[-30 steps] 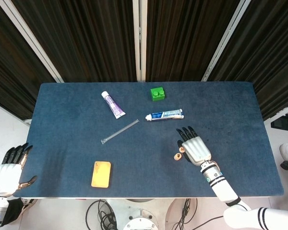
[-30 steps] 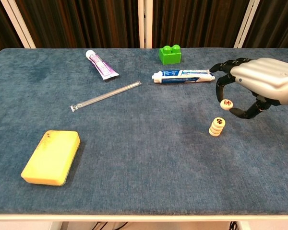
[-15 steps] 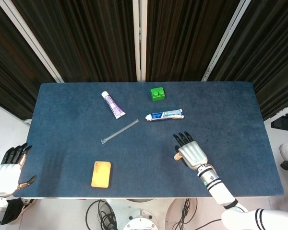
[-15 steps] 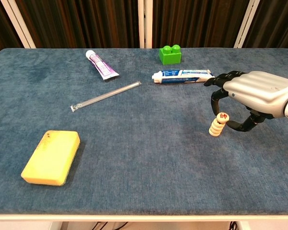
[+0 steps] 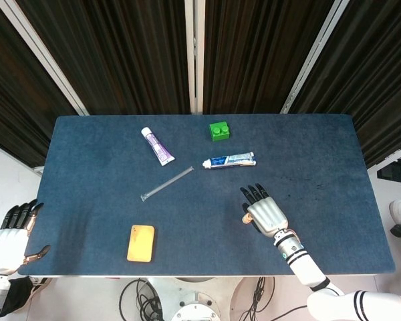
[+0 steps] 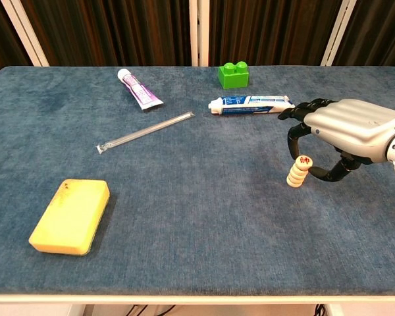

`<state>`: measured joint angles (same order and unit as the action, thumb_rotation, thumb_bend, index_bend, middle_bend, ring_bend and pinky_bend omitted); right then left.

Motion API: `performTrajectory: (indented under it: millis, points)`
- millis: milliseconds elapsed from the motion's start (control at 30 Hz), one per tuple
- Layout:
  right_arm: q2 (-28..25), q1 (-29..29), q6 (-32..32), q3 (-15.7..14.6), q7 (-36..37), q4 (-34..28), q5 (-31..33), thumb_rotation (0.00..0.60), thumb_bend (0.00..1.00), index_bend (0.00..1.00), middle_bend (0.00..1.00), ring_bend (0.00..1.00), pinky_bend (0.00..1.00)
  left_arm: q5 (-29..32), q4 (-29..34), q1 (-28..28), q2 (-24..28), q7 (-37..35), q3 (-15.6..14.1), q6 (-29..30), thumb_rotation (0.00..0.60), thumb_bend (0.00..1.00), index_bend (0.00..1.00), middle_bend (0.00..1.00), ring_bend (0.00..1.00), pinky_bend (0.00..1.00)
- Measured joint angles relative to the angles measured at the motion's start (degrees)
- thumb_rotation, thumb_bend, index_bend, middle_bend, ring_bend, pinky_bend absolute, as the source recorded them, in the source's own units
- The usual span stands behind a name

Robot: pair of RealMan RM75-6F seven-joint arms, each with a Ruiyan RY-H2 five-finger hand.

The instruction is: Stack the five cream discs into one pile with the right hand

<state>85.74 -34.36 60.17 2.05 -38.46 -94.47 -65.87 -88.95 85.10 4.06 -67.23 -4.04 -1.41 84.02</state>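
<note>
Right hand (image 6: 345, 128): seen from the side in the chest view, arched over the pile, a finger and the thumb closed on the top disc.
Right hand, head view (image 5: 266, 213): only its back is shown from above; the grip itself is hidden there.
Top disc (image 6: 305, 160): tilted, red mark facing the camera, pinched by the right hand and resting on the discs below; only partly visible in the head view.
Pile of cream discs (image 6: 296, 174): standing on the bench directly under the fingertips; in the head view only a small cream edge (image 5: 245, 219) is seen at the hand's left side.
Left hand (image 5: 7, 239): shown only in the head view, off the bench's near left corner, fingers apart and holding nothing.
Bench (image 6: 204, 217): covered in blue cloth.
White toothpaste tube (image 6: 250, 104): lying just beyond the right hand's fingertips.
Green block (image 6: 233, 74): farther beyond the hand, past the white tube.
Purple tube (image 6: 139, 89): well to the hand's left, far side.
Clear rod (image 6: 145, 131): lying to the hand's left.
Yellow sponge (image 6: 70, 215): well to the left, on the near side.
</note>
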Motion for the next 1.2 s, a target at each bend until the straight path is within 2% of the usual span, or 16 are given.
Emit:
performTrajectory:
  millis: [467, 667, 833, 867, 1033, 1200]
  points:
    - [-0.6, -0.3, -0.5, -0.2, 0.1, -0.6, 0.4, 0.6, 0.29, 0.4, 0.05, 0.0, 0.0, -0.1, 0.2, 0.1, 0.2, 0.2, 0.0, -0.1, 0.6, 0.19, 0.0, 0.0, 0.0, 0.0]
    - [-1.4, -0.1, 0.5, 0.2, 1.0, -1.9, 0.0, 0.6, 0.27, 0.32, 0.04, 0.0, 0.0, -0.1, 0.1, -0.1, 0.1, 0.1, 0.0, 0.1, 0.6, 0.19, 0.0, 0.0, 0.0, 0.0]
    - [-5.1, 1.9, 4.5, 0.2, 5.3, -5.1, -4.2, 0.6, 0.2, 0.03, 0.0, 0.0, 0.0, -0.3, 0.3, 0.0, 0.3, 0.3, 0.2, 0.5, 0.6, 0.19, 0.0, 0.0, 0.0, 0.0]
    - [-6.0, 2.6, 5.5, 0.0, 6.5, -5.6, -5.5, 0.6, 0.18, 0.01, 0.0, 0.0, 0.0, -0.3, 0.4, 0.0, 0.3, 0.3, 0.3, 0.7, 0.6, 0.19, 0.0, 0.0, 0.0, 0.0]
    - [-10.8, 8.3, 14.5, -2.3, 16.8, -5.1, -13.9, 0.6, 0.15, 0.0, 0.0, 0.0, 0.0, -0.6, 1.0, 0.1, 0.5, 1.4, 0.8, 1.4, 0.6, 0.19, 0.0, 0.0, 0.0, 0.0]
    - [-14.2, 16.0, 23.2, -4.4, 25.6, -0.4, -17.0, 0.6, 0.15, 0.0, 0.0, 0.0, 0.0, 0.1, 1.8, 0.4, 0.8, 2.8, 1.8, 1.7, 0.6, 0.19, 0.0, 0.0, 0.0, 0.0]
